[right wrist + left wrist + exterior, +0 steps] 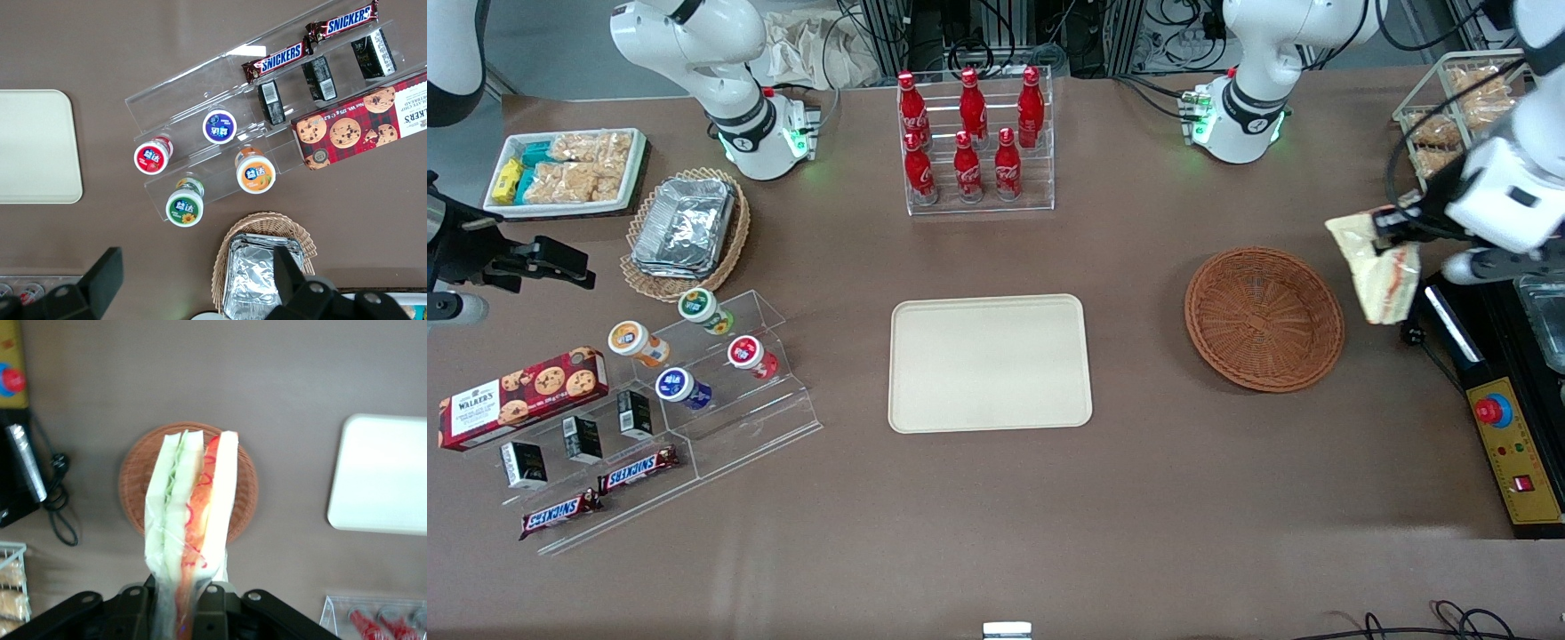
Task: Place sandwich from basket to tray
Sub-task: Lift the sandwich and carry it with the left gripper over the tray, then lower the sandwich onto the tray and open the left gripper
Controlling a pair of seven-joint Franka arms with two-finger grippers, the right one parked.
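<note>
- nearest the front camera: Snickers bars (pixel 600 498) on the clear acrylic stand (pixel 694 427), at the parked arm's end, well off the work path
- sandwich (pixel 1383 267) is already out of the basket (pixel 1264 318), hanging in the air past the basket's rim toward the working arm's end of the table
- gripper (pixel 179 603) is clamped on the sandwich's narrow end; wrist view shows the wedge dangling with the filling edge facing the camera
- tray (pixel 989 363) is bare, mid-table, well apart from the basket
- step in hand, by my read: carry over the basket to the tray. Keep height, move slow, the wedge hangs loose in its wrap and could swing or slip
- lower until it rests flat near tray centre, then let go
- around: cola bottle rack (pixel 974 142) farther from the camera than the tray, control box (pixel 1513 453) with cables near the gripper
- nothing sits on the direct line basket to tray
</note>
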